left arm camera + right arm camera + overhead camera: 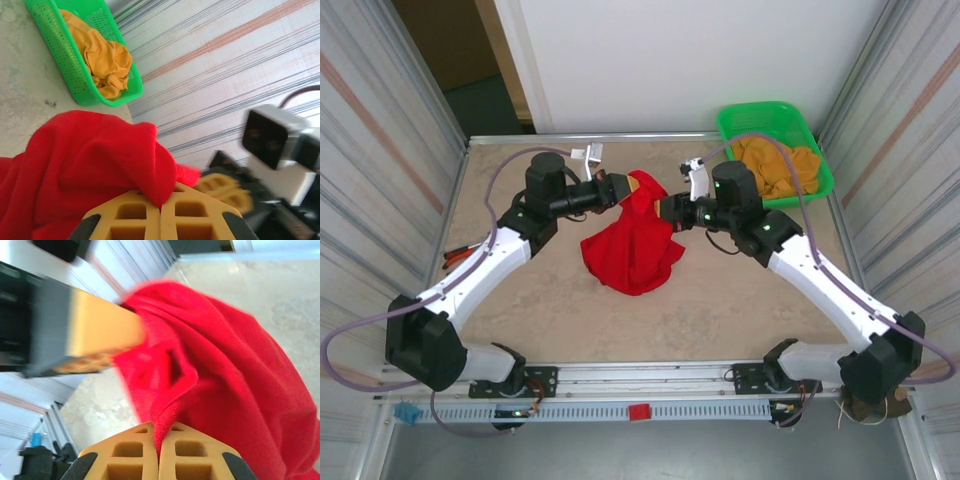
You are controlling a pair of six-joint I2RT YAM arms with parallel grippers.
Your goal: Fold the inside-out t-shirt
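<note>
Two pinches: your left fingers (125, 216) and right fingers (125, 456) clamp the bright red fabric t-shirt (632, 250); it looks limp, so take the shoulders.

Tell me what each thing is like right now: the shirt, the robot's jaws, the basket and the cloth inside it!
Red t-shirt: bunched up, top pinched by both jaws, bottom resting on the table.
Left jaws: shut on the red t-shirt.
Right jaws: shut on the red t-shirt.
Green basket: upright at the table's far right corner, holding cloth.
Orange-yellow cloth: crumpled inside the green basket.
</note>
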